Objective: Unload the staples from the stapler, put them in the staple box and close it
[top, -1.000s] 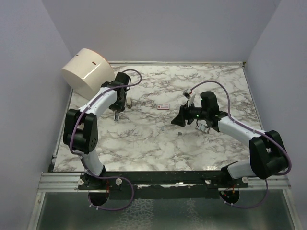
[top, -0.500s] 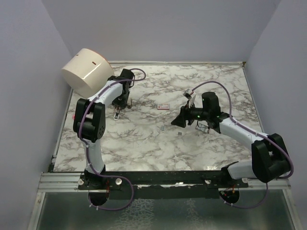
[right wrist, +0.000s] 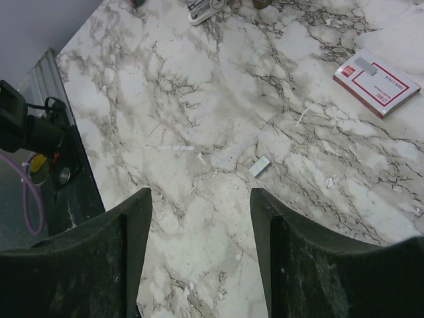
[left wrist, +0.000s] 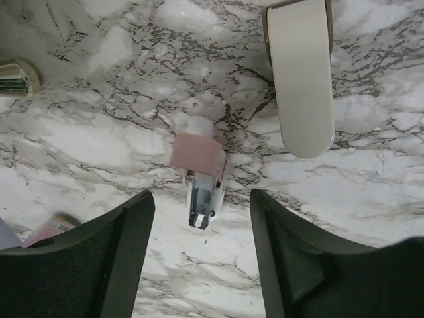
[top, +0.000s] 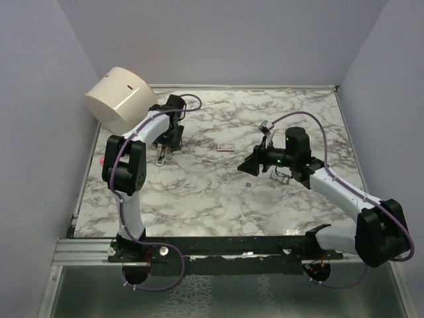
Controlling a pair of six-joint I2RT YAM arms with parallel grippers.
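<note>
The top camera looks down from high on the near side of the stapler (top: pixel 161 155), over the whole tabletop (top: pixel 199 192). The left wrist camera hangs close above the stapler, facing straight down. The right wrist camera, well right of the stapler, slants across the tabletop, sharing the red-and-white box (right wrist: pixel 375 83) with the top view.

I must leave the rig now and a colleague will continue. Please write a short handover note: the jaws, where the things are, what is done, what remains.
Left gripper: jaws open, empty, above the stapler, which lies on the table.
Right gripper: jaws open, empty, above the table.
Things: a short strip of staples lies loose on the table. The staple box lies apart from it.
Done: at least one strip seems to be out.
Left: check whether the stapler holds more staples; the pictures do not show this.
</note>
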